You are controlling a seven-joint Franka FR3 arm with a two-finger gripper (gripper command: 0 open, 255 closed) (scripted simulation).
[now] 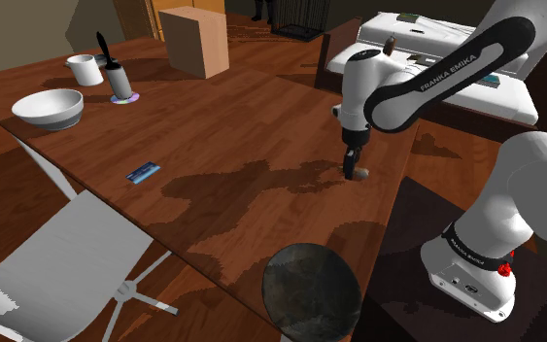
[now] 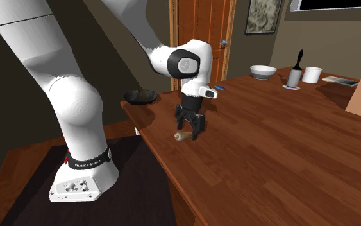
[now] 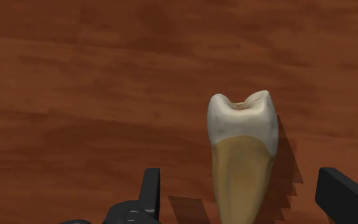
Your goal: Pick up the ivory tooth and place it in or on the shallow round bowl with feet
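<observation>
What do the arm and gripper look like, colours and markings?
The arm has white rounded links with dark joints. A black band on it reads FRANKA EMIKA in white. Another lettered dark ring sits above the white base, with a small red part beside it. The gripper is all black, with two fingers.

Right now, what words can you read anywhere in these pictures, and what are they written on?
"FRANKA EMIKA": on the dark forearm cover of the white robot arm.
"FRANKA EMIKA": on the black band around the arm's foot, small but just readable.
Small flat blue card on the brown wooden table: its marks are too small to read.
No other text can be read.
</observation>
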